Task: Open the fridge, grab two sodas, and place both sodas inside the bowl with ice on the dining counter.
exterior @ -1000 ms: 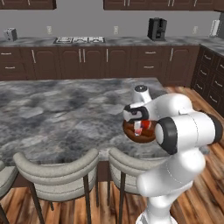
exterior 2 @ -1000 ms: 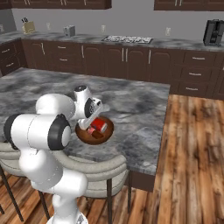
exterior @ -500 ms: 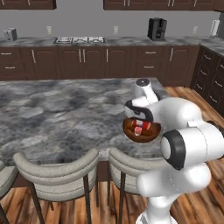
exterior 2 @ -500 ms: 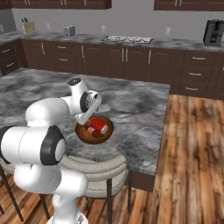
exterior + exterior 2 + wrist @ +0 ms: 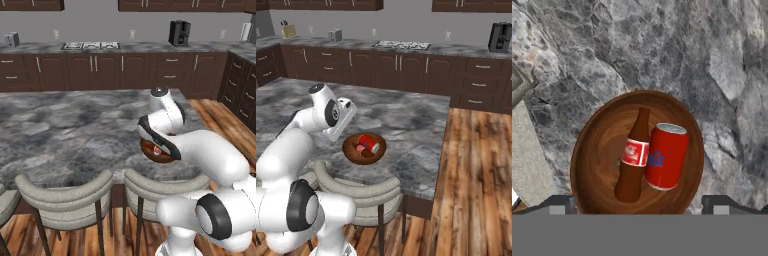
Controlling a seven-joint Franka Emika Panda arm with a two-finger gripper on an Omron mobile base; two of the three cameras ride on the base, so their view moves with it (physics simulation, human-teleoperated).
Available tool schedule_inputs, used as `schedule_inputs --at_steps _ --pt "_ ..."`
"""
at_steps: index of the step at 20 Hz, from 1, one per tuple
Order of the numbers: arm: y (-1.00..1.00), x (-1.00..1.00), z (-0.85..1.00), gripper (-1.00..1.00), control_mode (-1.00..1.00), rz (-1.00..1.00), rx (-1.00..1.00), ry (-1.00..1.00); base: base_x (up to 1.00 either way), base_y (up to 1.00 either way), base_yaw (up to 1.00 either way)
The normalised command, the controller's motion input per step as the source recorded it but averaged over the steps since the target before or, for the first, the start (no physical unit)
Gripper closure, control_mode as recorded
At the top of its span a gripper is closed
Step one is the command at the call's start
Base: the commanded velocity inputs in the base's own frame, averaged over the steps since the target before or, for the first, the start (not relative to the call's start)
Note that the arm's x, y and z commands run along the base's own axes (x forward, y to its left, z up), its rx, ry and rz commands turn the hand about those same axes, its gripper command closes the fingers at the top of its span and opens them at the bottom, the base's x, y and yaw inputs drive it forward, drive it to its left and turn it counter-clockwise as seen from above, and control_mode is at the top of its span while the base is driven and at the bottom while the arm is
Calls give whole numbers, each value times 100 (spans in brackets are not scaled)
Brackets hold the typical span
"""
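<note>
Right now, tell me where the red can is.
In the hand view the red can lies in the wooden bowl on the marbled counter, beside the brown bottle.

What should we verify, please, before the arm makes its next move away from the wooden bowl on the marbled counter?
1. Red can with a silver top lying inside the round reddish-brown wooden bowl: ok.
2. Dark brown bottle with a red label lying in the bowl beside the can, the two touching: ok.
3. Gripper open and holding nothing, fingertips spread in the air, away from the bowl: ok.
4. Bowl resting fully on the grey-and-black marbled dining counter, near its edge: ok.
5. Ice in the bowl: none, no pale lump shows.
6. Fridge door closed again: cannot tell.
</note>
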Motion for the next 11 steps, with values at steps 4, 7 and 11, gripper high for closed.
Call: schedule_inputs --at_steps 4,7,11 --pt "28 -79 59 -100 -100 0 0 -4 0 0 0" --pt "2 -96 48 -100 -100 -1 0 -7 0 0 0" --pt "0 -100 38 -100 -100 -4 1 -10 0 0 0"
